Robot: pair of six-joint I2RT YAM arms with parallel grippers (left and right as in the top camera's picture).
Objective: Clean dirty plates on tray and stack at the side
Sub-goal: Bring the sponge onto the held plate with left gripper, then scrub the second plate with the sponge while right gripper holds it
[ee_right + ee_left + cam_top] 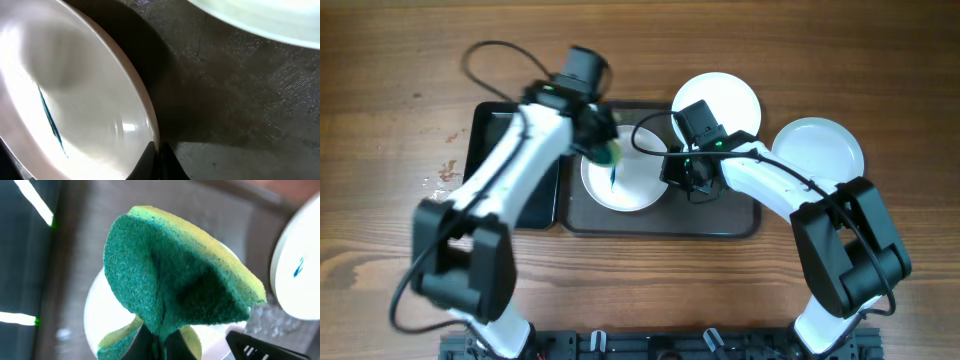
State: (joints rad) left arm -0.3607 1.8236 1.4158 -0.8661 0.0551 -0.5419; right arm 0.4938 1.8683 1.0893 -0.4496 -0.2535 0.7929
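1. Sponge (175, 280), green on one face and yellow on the other, is folded and pinched tight between the fingers of the left gripper (155, 342).
2. In the overhead view the sponge hangs over the far left part of a plate (625, 185). Whether it touches the plate cannot be told.
3. This plate is white with a thin blue streak (50, 117) across its middle. It lies on the left half of the tray (720, 215).
4. The right gripper (157, 157) is pressed together on this plate's right rim, with the rim caught between its fingers.
5. A second plate (720, 95) lies across the tray's far edge, partly over the table (880, 80).
6. A third plate (820, 150) rests on the table just right of the tray, near the second plate.
7. A small black tray (495, 150) sits against the tray's left side.
8. The left arm reaches in from the left over the small black tray, and the right arm reaches in from the right.
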